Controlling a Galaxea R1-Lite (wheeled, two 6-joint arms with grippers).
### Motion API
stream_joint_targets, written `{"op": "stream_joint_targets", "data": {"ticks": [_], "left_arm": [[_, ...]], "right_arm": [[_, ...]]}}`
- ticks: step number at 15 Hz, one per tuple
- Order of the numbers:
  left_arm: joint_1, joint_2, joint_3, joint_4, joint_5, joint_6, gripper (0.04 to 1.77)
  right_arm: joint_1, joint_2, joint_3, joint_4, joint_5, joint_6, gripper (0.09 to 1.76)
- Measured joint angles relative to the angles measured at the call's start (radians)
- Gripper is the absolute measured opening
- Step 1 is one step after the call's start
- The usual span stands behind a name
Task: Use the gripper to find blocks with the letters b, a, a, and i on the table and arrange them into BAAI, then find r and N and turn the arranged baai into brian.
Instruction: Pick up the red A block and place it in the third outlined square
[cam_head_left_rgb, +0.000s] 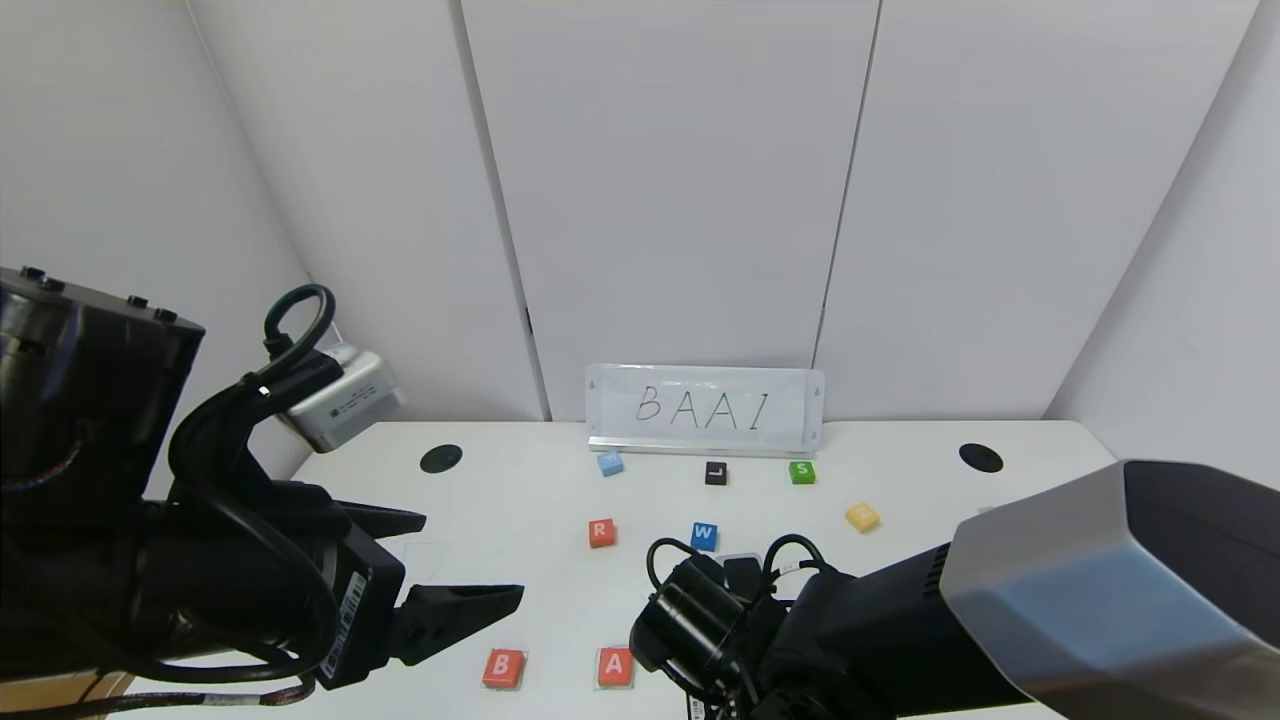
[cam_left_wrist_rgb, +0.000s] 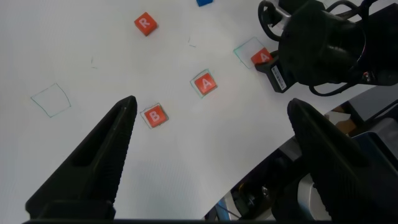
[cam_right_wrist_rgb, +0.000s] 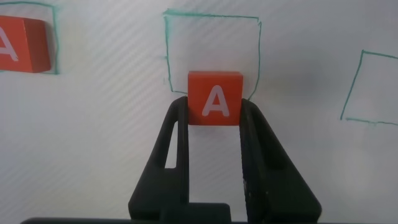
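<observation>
My right gripper (cam_right_wrist_rgb: 215, 109) is shut on an orange-red A block (cam_right_wrist_rgb: 215, 97), low over the white table (cam_right_wrist_rgb: 112, 143) at the near edge of a teal square (cam_right_wrist_rgb: 211, 43). This block also shows in the left wrist view (cam_left_wrist_rgb: 263, 57). The other A block (cam_head_left_rgb: 615, 666) and the B block (cam_head_left_rgb: 503, 668) lie in teal squares near the front edge. The R block (cam_head_left_rgb: 601, 533) lies farther back. My left gripper (cam_head_left_rgb: 470, 606) is open and empty, raised left of the B block (cam_left_wrist_rgb: 154, 116). The purple I block is out of view.
A blue W block (cam_head_left_rgb: 704, 536), a black L block (cam_head_left_rgb: 716, 474), a green S block (cam_head_left_rgb: 801, 472), a yellow block (cam_head_left_rgb: 862, 517) and a light blue block (cam_head_left_rgb: 610, 463) lie toward the back. A BAAI sign (cam_head_left_rgb: 705, 408) stands against the wall. Two black holes (cam_head_left_rgb: 441, 458) mark the far corners.
</observation>
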Motion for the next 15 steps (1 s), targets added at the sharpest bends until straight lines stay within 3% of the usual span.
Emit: {"op": "stream_joint_targets", "data": {"ticks": [15], "left_arm": [[-0.016,0.001,0.005,0.001,0.0,-0.001,1.72]], "right_arm": [[-0.011,0.019,-0.007,-0.03,0.002,0.012,0.54]]}}
